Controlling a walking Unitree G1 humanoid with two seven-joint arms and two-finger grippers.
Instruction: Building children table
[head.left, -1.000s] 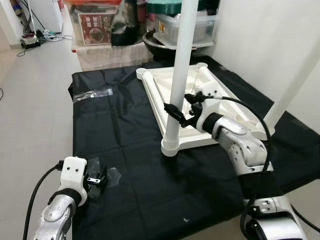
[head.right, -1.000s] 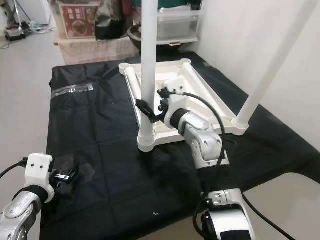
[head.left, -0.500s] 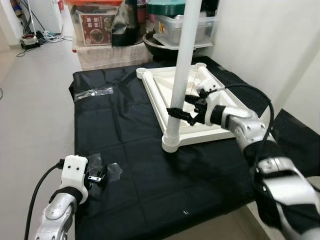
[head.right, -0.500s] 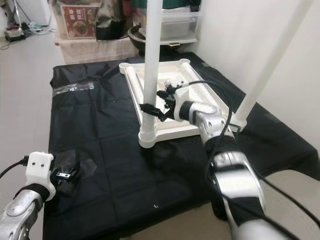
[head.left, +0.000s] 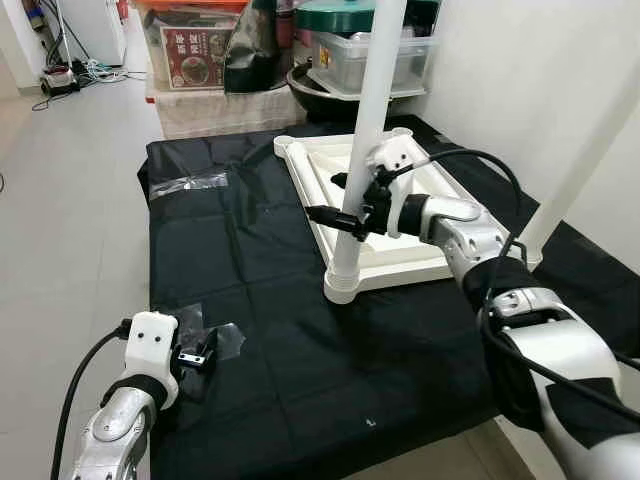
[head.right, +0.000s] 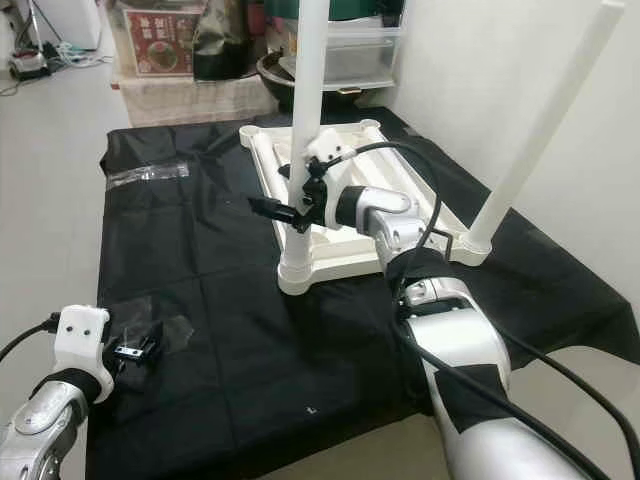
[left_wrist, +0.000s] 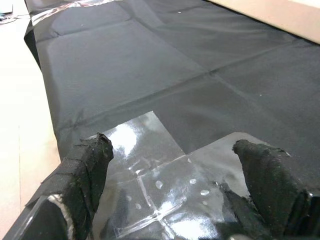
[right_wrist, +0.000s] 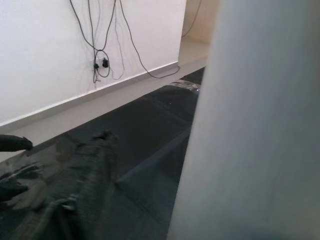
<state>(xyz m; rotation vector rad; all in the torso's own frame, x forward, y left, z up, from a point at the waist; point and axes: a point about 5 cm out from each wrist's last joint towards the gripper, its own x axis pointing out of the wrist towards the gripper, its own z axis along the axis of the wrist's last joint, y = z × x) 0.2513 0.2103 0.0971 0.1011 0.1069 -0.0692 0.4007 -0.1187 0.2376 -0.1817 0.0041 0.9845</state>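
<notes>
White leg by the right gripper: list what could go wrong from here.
1. The right gripper sits against the upright white leg well above its socket in the upturned tabletop; a sideways push there could tilt the leg or lever it out, if it is not fully seated.
2. The tabletop lies on a loose black sheet, so it may slide under force.
3. The left gripper hovers over strips of clear tape on the sheet, which could snag on its fingers.
</notes>
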